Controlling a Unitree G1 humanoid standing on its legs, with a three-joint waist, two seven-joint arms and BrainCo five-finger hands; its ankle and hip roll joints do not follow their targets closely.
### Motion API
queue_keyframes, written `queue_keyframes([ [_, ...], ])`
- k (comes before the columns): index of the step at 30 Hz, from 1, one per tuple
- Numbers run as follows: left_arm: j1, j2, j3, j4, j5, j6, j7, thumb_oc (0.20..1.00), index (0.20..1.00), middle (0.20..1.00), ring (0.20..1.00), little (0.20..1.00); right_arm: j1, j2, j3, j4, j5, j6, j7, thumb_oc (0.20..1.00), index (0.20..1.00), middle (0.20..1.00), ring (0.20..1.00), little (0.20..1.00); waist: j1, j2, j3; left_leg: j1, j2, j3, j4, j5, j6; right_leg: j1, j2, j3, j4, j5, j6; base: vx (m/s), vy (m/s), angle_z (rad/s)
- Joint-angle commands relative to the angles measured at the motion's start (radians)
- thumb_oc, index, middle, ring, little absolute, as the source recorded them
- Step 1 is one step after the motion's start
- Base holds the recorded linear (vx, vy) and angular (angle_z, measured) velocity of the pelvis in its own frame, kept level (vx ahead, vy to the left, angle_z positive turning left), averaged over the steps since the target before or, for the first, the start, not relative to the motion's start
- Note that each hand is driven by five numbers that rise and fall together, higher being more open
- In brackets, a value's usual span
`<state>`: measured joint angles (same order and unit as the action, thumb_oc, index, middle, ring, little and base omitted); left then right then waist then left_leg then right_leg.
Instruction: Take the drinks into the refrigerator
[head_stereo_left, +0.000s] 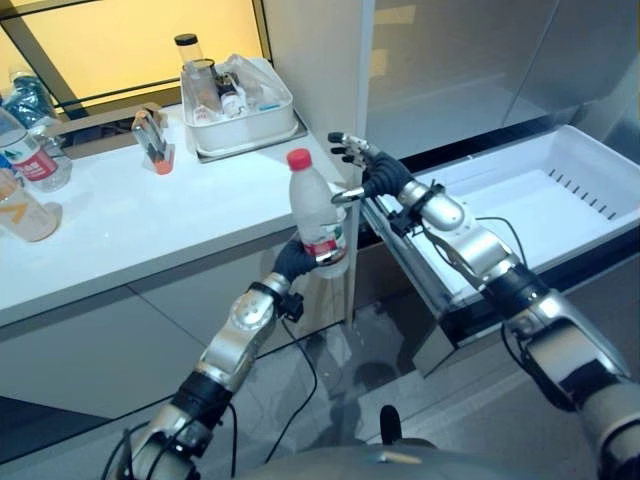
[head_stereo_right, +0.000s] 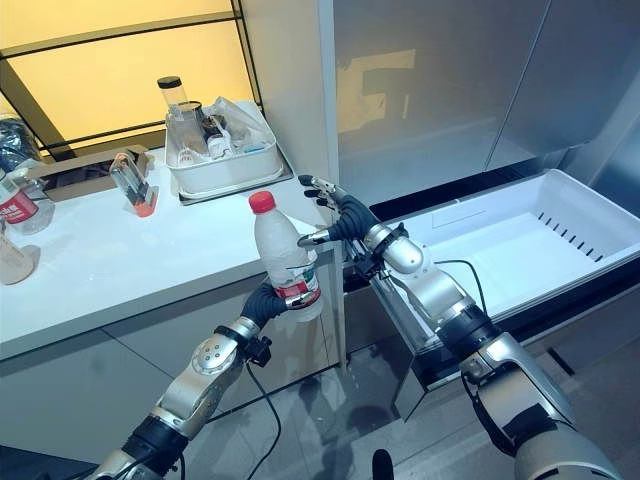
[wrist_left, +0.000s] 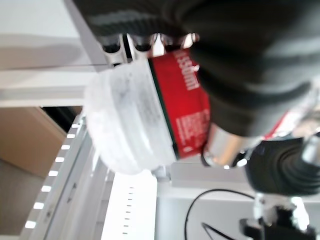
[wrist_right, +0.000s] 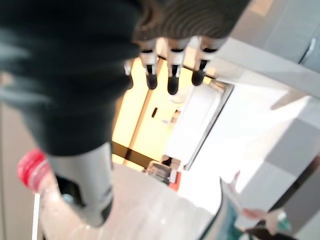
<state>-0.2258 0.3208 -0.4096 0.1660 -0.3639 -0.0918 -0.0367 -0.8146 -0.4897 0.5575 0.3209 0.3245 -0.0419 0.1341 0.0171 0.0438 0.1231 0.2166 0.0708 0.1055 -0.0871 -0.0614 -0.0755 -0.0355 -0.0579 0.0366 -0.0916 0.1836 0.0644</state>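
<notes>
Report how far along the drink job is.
Done: the refrigerator drawer is pulled open, nothing visible inside. In hand: the left robot hand grips a red-capped water bottle upright; the right robot hand is open beside it. Left: more bottles wait on the counter.

Not much for you here. The bottle (head_stereo_left: 318, 215) in the left hand (head_stereo_left: 295, 262) wears a red label (wrist_left: 182, 105) with white print running along it, but "550ml" is all I can spell out reliably. The bottles (head_stereo_left: 35, 155) at the counter's (head_stereo_left: 150, 225) left edge have labels too, far too small to read.
</notes>
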Motion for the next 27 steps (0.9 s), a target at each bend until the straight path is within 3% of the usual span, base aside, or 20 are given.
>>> queue_keyframes([
  [1, -0.170, -0.020, -0.025, -0.016, 0.046, -0.103, 0.018, 0.200, 0.200, 0.200, 0.200, 0.200, -0.157, 0.023, 0.048, 0.082, 0.039, -0.015, 0.012, 1.000, 1.000, 1.000, 1.000, 1.000, 0.026, -0.040, -0.059, -0.079, -0.058, -0.036, 0.011, 0.009, 0.050, 0.102, -0.004, -0.045, 0.064, -0.140, 0.027, 0.00, -0.007, 0.03],
  [12, -0.271, 0.002, -0.038, 0.003, 0.118, -0.103, 0.047, 0.200, 0.200, 0.200, 0.200, 0.200, -0.275, 0.055, 0.142, 0.147, 0.078, 0.026, 0.075, 1.000, 1.000, 1.000, 1.000, 1.000, 0.030, -0.043, -0.065, -0.082, -0.056, -0.045, 0.012, 0.011, 0.048, 0.102, -0.005, -0.057, 0.071, -0.144, 0.028, 0.00, -0.008, 0.05],
  [22, -0.400, -0.009, -0.061, 0.065, 0.177, -0.108, 0.110, 0.200, 0.200, 0.200, 0.200, 0.200, -0.353, 0.174, 0.175, 0.227, 0.045, 0.031, 0.068, 1.000, 1.000, 1.000, 1.000, 1.000, 0.028, -0.041, -0.073, -0.080, -0.054, -0.050, 0.012, 0.013, 0.047, 0.109, -0.007, -0.062, 0.072, -0.146, 0.026, 0.00, -0.001, 0.01],
  [27, -0.440, -0.054, -0.085, 0.136, 0.175, -0.099, 0.138, 0.200, 0.200, 0.200, 0.200, 0.200, -0.354, 0.252, 0.154, 0.269, 0.043, 0.022, 0.017, 1.000, 1.000, 1.000, 1.000, 1.000, 0.028, -0.039, -0.074, -0.079, -0.054, -0.051, 0.013, 0.012, 0.050, 0.108, -0.009, -0.063, 0.076, -0.146, 0.026, 0.00, 0.000, 0.00],
])
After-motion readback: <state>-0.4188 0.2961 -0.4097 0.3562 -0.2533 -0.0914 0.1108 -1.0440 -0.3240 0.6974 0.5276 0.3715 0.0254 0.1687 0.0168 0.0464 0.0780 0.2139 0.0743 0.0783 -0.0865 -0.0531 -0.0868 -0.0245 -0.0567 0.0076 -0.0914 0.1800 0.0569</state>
